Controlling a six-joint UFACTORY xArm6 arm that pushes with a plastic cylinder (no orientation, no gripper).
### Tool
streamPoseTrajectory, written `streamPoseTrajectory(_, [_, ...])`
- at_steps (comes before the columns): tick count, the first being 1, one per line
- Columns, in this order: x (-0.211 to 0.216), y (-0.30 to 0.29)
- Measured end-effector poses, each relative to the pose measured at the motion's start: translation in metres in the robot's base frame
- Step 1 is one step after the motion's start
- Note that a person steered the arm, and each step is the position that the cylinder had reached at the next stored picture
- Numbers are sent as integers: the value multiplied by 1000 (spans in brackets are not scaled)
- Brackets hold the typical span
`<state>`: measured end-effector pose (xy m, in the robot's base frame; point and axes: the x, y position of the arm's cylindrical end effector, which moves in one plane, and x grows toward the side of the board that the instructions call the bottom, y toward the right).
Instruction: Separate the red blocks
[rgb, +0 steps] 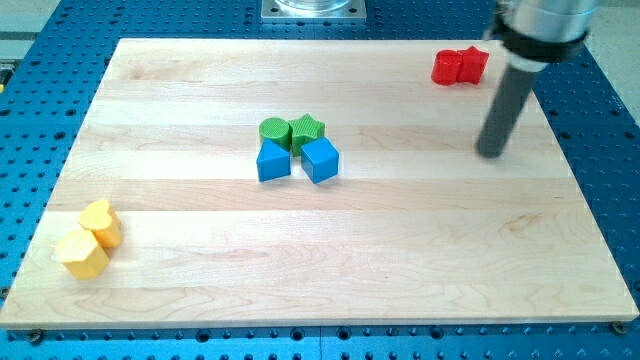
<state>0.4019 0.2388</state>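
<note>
Two red blocks sit touching each other near the view's top right corner of the wooden board: the left red block (446, 68) and the right red block (471, 63); their shapes are hard to make out. My tip (491, 153) rests on the board below and a little to the right of them, apart from both. The dark rod rises from the tip toward the view's top right.
A green round block (273, 131), a green star block (307, 129) and two blue blocks (273, 160) (320, 159) cluster near the board's middle. A yellow heart block (101, 220) and a yellow hexagon block (82, 253) sit at the lower left. The board edge (320, 323) runs along the bottom.
</note>
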Motion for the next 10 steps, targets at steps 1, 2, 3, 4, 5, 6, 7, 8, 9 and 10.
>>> streamPoseTrajectory(1, [-54,39])
streamPoseTrajectory(2, [-105,29])
streamPoseTrajectory(3, [-135,33])
streamPoseTrajectory(4, [-143,-11])
streamPoseTrajectory(5, [-147,-39])
streamPoseTrajectory(6, [-173,-37])
streamPoseTrajectory(7, [-164,-94])
streamPoseTrajectory(8, [-136,-153])
streamPoseTrajectory(9, [-119,-114])
streamPoseTrajectory(10, [-132,-70])
